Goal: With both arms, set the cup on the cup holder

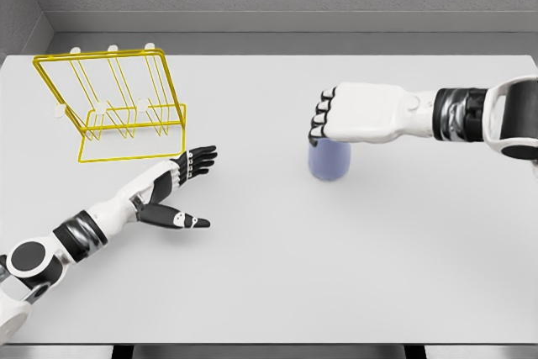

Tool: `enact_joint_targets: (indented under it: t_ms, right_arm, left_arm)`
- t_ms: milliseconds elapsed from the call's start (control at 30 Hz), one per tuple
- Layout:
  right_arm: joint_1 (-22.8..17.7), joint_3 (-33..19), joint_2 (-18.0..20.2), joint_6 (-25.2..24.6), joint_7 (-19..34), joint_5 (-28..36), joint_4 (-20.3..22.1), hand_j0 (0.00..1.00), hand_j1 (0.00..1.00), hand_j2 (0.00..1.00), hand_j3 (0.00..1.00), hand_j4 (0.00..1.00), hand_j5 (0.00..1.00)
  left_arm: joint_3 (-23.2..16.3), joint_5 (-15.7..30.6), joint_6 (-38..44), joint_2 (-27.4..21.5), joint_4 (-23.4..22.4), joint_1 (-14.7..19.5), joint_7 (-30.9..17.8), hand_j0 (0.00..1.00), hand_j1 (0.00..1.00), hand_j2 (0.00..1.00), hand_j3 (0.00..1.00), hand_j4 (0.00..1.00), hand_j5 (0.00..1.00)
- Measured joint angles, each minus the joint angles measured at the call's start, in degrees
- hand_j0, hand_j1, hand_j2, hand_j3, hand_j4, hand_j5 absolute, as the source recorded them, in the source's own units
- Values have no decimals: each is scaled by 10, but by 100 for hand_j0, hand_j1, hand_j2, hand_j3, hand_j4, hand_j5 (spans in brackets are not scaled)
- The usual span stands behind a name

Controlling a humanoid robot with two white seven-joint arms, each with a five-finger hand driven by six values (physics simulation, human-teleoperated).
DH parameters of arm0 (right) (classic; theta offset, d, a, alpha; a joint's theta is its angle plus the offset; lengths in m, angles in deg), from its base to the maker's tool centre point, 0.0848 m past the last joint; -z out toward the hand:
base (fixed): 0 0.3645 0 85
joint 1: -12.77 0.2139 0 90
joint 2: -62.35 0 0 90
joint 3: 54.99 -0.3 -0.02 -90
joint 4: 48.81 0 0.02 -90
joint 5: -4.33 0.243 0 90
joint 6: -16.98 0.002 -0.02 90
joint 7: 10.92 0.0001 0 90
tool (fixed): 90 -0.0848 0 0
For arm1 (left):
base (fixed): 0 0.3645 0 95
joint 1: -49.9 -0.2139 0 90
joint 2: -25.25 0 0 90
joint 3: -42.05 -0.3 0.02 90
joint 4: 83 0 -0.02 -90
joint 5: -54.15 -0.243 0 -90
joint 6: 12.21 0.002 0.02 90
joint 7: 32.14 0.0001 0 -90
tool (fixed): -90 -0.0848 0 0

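A pale blue cup [329, 164] stands upright on the white table [277, 275], right of the middle. My right hand [324, 128] reaches in from the right and covers the cup's top, its fingers [320, 120] curled down over the rim on the left side. A yellow wire cup holder [113, 102] stands at the back left, tilted, with white-tipped pegs. My left hand [189, 191] lies low over the table just in front of the holder's right corner, open, with fingers spread and the thumb [181, 220] pointing right. It holds nothing.
Grey walls close off the back and the left side of the table. The table's front edge runs along the bottom of the view.
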Motion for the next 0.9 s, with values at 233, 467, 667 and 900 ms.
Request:
enact_joint_targets:
  t_ms: [233,467,667,900]
  right_arm:
    - [16,3,-2,0,0,0,0,74,74,74,74,74,74]
    - [16,-75,10,0,0,23,0,100,100,100,100,100,100]
    - [-108,-201,27,1,0,93,-6,100,100,100,100,100,100]
    - [-191,-277,25,1,0,221,-69,100,100,100,100,100,100]
  left_arm:
    - [1,1,0,0,0,0,0,100,100,100,100,100,100]
    - [1,1,0,0,0,0,0,100,100,100,100,100,100]
    - [0,0,0,0,2,0,0,100,100,100,100,100,100]
    - [-1,0,0,11,5,11,0,100,100,100,100,100,100]
